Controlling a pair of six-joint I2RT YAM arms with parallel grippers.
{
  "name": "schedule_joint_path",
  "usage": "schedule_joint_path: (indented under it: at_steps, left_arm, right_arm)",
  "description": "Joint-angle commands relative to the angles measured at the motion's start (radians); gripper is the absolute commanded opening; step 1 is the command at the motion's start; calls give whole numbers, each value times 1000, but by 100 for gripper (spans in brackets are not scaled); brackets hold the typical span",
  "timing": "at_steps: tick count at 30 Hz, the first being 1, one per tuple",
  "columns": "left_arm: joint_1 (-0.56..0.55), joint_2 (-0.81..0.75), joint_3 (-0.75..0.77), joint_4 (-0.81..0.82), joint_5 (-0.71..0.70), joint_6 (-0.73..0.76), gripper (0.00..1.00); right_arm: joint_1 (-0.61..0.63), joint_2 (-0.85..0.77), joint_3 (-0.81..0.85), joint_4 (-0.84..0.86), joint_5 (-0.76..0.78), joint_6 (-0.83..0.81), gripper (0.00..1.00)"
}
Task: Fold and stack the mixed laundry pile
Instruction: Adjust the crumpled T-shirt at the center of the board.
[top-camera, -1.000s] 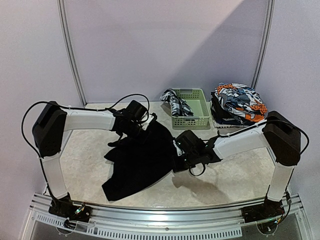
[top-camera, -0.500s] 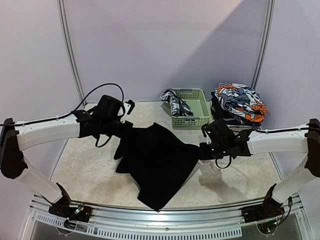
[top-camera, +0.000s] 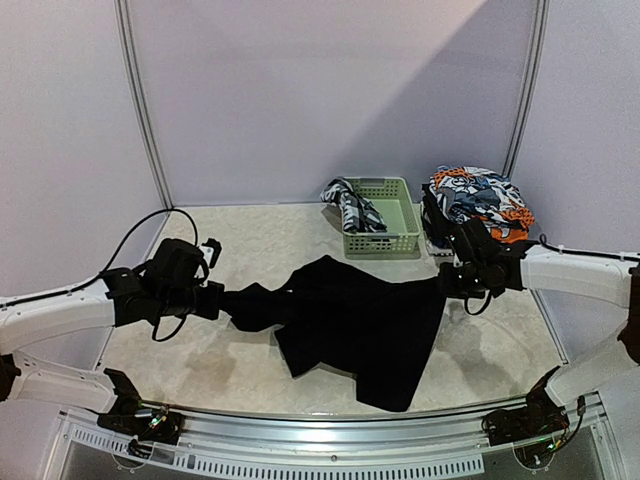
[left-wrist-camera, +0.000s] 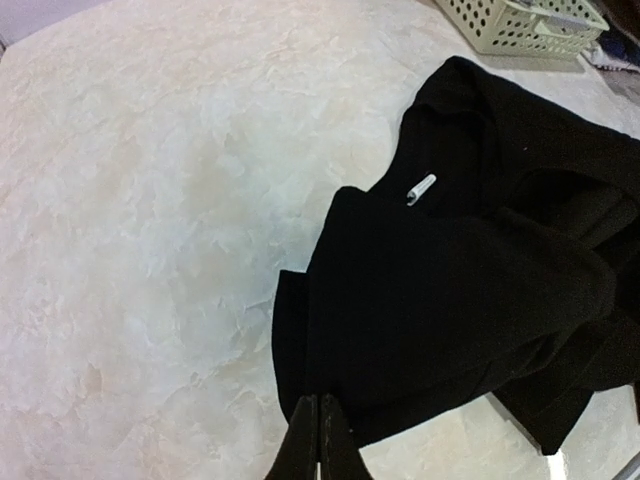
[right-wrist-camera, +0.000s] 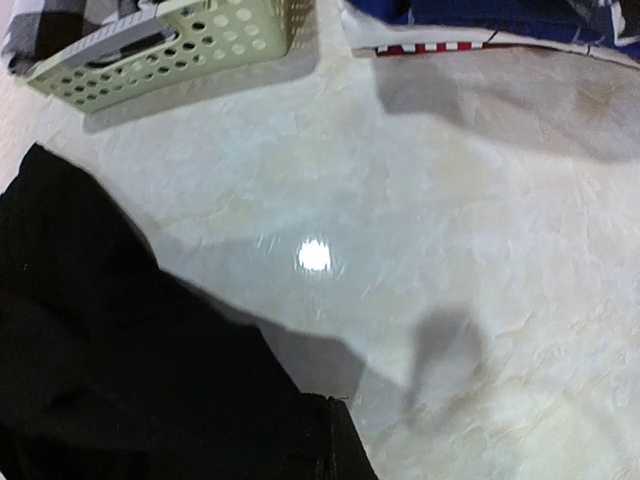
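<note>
Gripping opposite edges, left claw (top-camera: 224, 299) and right claw (top-camera: 443, 284) hold the black cloth (top-camera: 350, 320) spread — green basket and laundry pile behind.

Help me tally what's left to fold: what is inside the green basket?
A black-and-white checked garment lies in the left end of the basket and spills over its rim. The rest of the inside looks bare. Anything beneath that garment is covered.
</note>
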Motion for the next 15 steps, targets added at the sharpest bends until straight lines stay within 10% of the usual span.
schedule_joint_path:
  at_steps: [1, 8, 15]
  left_arm:
    - [-11, -55, -88, 26, 49, -97, 0]
    - [-114, -5, -138, 24, 169, -173, 14]
    - [-289, 86, 8, -116, 121, -146, 67]
  right_arm:
    - [-54, 99, 145, -48, 64, -36, 0]
    - [-130, 216, 322, -143, 151, -64, 4]
    - [-130, 203, 327, -150, 12, -118, 34]
